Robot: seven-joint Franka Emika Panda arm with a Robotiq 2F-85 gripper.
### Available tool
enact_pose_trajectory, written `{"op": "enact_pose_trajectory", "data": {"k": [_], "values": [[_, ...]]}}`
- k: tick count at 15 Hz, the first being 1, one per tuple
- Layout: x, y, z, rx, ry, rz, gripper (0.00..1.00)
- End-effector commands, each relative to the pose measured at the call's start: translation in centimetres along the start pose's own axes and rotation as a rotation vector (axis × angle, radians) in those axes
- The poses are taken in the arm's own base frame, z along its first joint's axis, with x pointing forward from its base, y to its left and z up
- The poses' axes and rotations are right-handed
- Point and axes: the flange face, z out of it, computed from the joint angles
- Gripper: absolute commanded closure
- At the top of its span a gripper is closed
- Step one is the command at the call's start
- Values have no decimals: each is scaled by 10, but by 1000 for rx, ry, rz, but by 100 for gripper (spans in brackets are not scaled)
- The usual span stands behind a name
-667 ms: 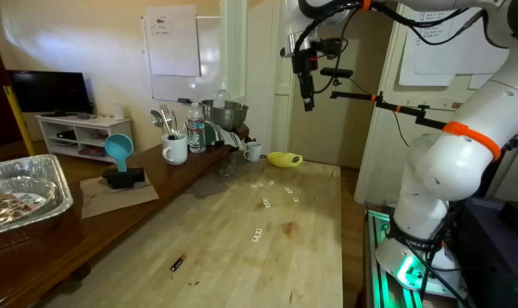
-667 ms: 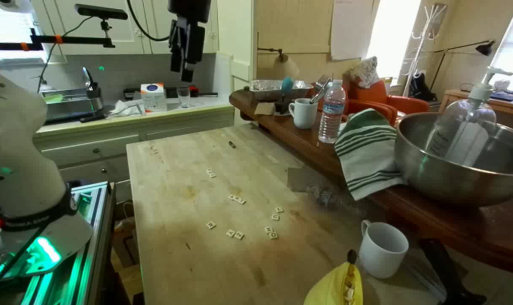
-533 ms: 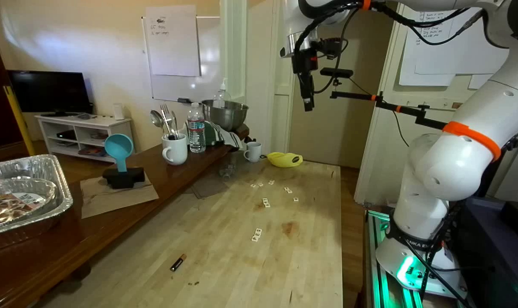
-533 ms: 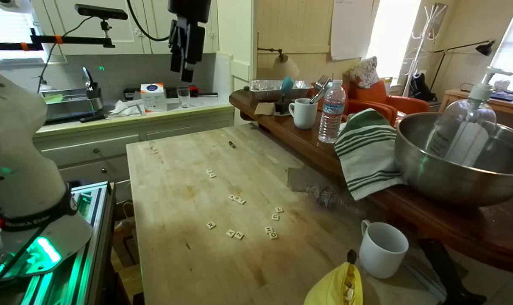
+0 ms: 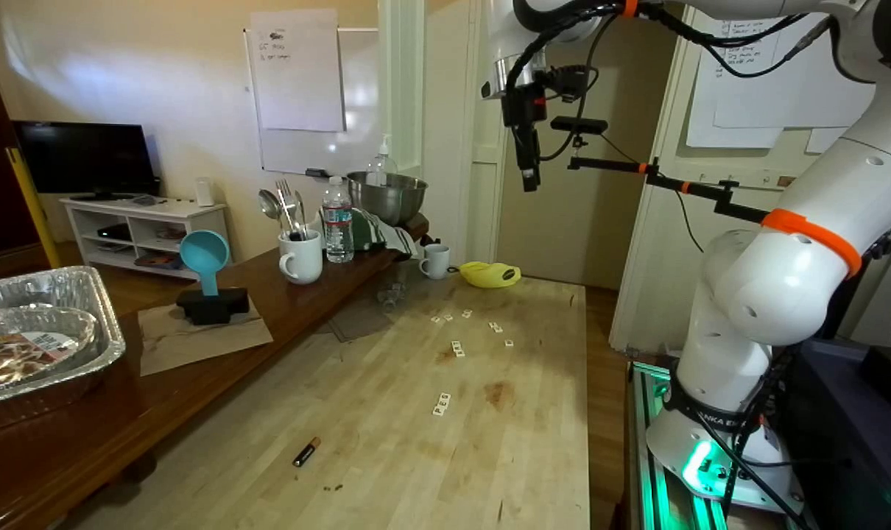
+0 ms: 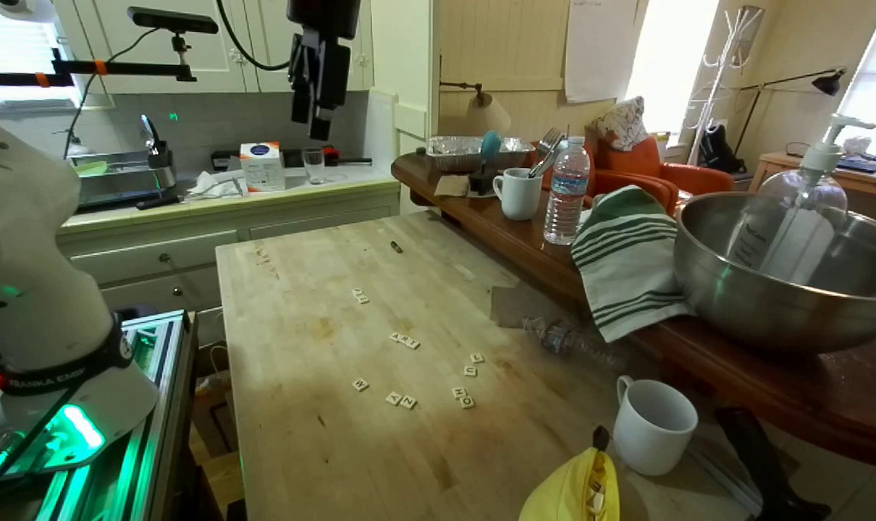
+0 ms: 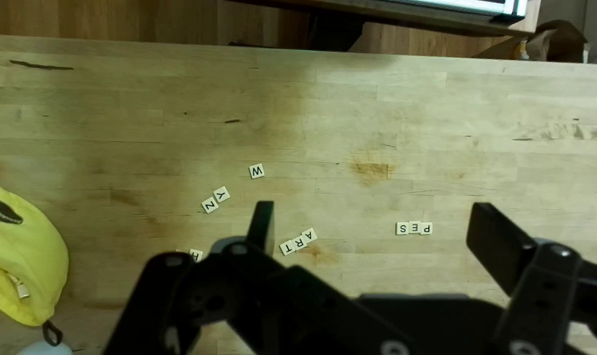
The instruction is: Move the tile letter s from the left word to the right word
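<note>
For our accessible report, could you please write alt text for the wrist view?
An open, empty claw hangs above a wooden table; its spread fingers frame the PES tile row and, left of it, the ART tile row, both reading upside down. More tiles lie farther left, some partly hidden, and a yellow pouch sits at the picture's left edge.

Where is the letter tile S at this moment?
In the wrist view, the S tile lies right of centre, just left of the E tile, with the P tile beyond.

You're in a home kitchen: counter drawers [image 6: 200, 250] near your butcher-block table [image 6: 365, 463], armchair [image 6: 641, 155] and flat-screen TV [image 5: 85, 156] well apart from it.
</note>
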Motion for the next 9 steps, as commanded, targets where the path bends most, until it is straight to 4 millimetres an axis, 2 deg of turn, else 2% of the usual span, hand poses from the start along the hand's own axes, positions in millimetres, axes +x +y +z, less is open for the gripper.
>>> {"op": "enact_pose_trajectory", "data": {"k": [1,6,9], "values": [[25,-14,21,0,-6,-28,0],[67,-58,74,-47,7,-157,0],[88,-90,118,-52,6,-221,0]]}}
